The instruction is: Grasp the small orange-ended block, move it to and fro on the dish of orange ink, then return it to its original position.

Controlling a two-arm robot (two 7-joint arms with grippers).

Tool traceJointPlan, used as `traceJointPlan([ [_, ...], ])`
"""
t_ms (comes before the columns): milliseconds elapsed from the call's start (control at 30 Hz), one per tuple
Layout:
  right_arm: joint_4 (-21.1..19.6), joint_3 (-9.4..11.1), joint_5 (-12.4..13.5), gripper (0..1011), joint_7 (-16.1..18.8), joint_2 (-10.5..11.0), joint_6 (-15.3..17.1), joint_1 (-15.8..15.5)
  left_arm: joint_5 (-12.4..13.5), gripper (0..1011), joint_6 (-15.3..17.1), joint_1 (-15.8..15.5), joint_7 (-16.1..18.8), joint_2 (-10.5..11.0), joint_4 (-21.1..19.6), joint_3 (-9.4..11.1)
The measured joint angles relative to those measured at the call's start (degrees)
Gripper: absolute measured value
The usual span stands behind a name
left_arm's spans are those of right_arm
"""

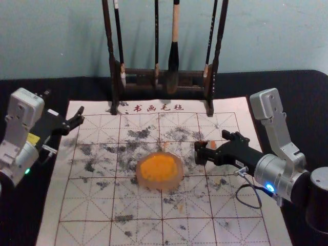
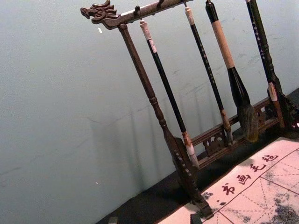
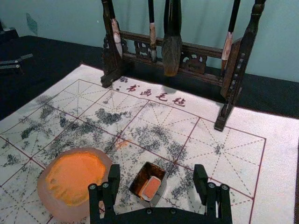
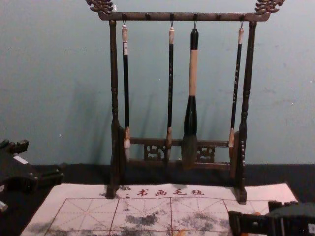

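My right gripper (image 1: 212, 145) is low over the mat, right of the dish (image 1: 145, 182) of orange ink (image 1: 158, 168). In the right wrist view, the right gripper (image 3: 156, 179) is open. Between its fingers, as seen there, is a small open box (image 3: 161, 188) with the orange-ended block (image 3: 150, 187) standing inside; contact with the block is not seen. The dish (image 3: 44, 192) lies beside the box. My left gripper (image 1: 62, 105) is parked open at the mat's far left corner; its tips show in the left wrist view (image 2: 154, 219).
A dark wooden rack (image 4: 114, 162) with several hanging brushes, one of them thick (image 4: 191, 118), stands at the mat's far edge. The gridded felt mat (image 1: 84, 205) carries grey ink smudges and lies on a black tablecloth (image 1: 302, 118).
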Motion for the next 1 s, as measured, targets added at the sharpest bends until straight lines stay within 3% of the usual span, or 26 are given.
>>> traceJointPlan([
  [467, 0.02, 0.05, -0.02, 966, 0.07, -0.02, 0.02, -0.01, 0.0, 1001, 0.0, 0.0, 0.0, 0.0, 0.0, 0.0],
  [667, 0.02, 0.0, 0.02, 818, 0.03, 0.0, 0.03, 0.02, 0.0, 1001, 0.0, 0.0, 0.0, 0.0, 0.0, 0.0],
  [1000, -0.02, -0.02, 0.07, 487, -0.01, 0.05, 0.03, 0.02, 0.0, 1001, 0.0, 0.0, 0.0, 0.0, 0.0, 0.0],
])
